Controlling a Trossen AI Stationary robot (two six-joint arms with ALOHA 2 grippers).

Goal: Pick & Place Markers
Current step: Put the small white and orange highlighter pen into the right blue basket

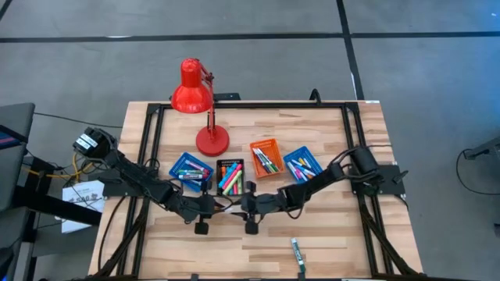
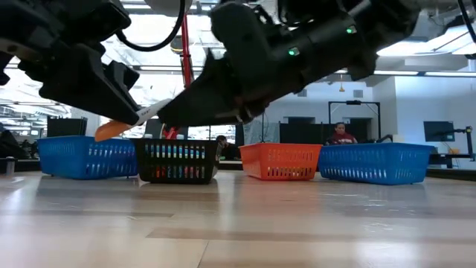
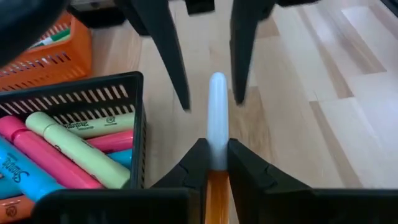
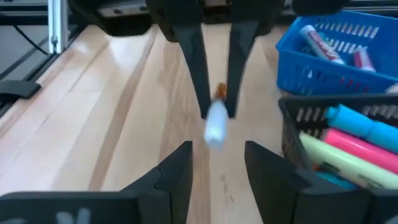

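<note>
My left tool [image 3: 211,163] is clenched on an orange marker [image 3: 216,121], tilted above the table [image 1: 328,234], at 6 o'clock of the black tray [image 1: 230,176]. My right tool [image 4: 216,165] faces it, released.

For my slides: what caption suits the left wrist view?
Left gripper clamps an orange marker beside the black tray, facing the open right gripper.

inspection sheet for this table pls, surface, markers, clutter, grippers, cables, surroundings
surface: wooden table, dark frame.
job's things: orange marker in left gripper; more in black tray, orange tray, two blue trays; one green marker loose near front edge.
clutter: red lamp.
grippers: left gripper shut on orange marker; right gripper open, facing it.
cables: bundles along both arms.
surroundings: people seated behind, low view.
</note>
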